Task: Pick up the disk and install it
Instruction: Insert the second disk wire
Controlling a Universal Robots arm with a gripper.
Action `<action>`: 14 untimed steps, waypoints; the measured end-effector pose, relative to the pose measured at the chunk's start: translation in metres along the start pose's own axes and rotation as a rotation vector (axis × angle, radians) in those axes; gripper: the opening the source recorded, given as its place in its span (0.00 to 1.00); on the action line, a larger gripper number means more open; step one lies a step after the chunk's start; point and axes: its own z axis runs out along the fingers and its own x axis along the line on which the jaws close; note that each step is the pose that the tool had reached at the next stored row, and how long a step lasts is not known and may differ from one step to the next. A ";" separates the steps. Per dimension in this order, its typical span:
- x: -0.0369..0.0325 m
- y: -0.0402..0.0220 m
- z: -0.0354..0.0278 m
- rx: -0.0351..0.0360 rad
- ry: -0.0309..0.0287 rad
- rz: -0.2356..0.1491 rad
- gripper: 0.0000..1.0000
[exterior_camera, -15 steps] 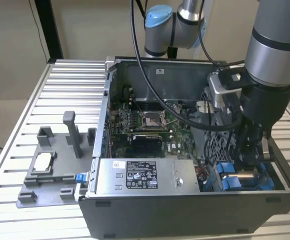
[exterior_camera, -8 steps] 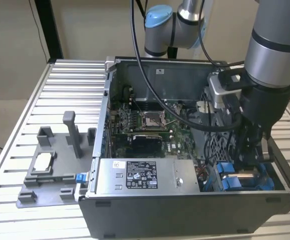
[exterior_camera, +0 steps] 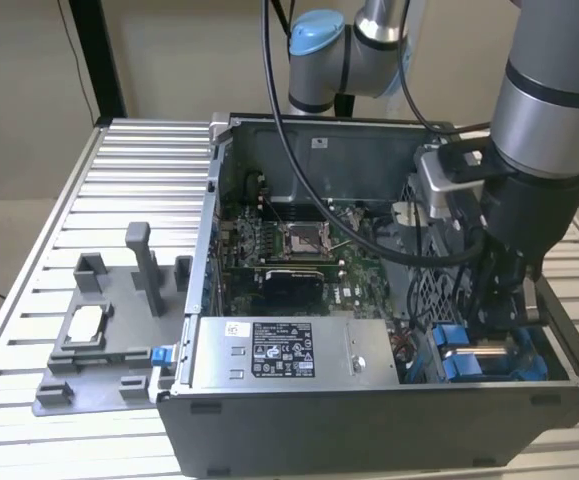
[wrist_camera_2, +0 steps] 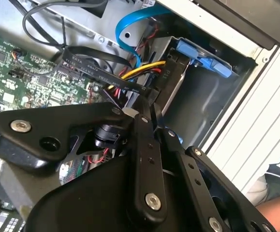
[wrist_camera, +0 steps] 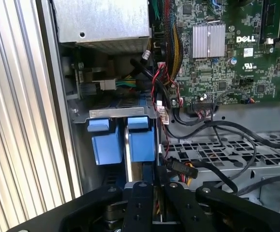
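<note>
On the exterior view's left, a grey fixture [exterior_camera: 104,335] with a small silver square chip [exterior_camera: 86,322] lies on the slatted tabletop [exterior_camera: 149,170]. Further right stands the open computer case [exterior_camera: 369,420], its large grey box [exterior_camera: 289,352] in front and the green motherboard [exterior_camera: 294,250] behind. At the exterior view's right, the arm reaches down into the case's corner bay, where the end effector [exterior_camera: 494,310] sits just above the disk [exterior_camera: 484,362]. The first wrist view adds two blue carrier tabs of the disk [wrist_camera: 142,140] standing on edge in the bay, the black fingers [wrist_camera: 139,203] drawn together on its thin metal edge. The second wrist view shows red, yellow and black cables [wrist_camera_2: 135,72] beside the bay.
</note>
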 end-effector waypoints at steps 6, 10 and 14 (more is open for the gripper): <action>0.0015 -0.0026 0.0037 -0.0002 0.0012 0.004 0.00; 0.0029 -0.0024 0.0057 -0.0002 0.0013 0.007 0.00; 0.0030 -0.0026 0.0058 -0.0002 0.0012 0.007 0.00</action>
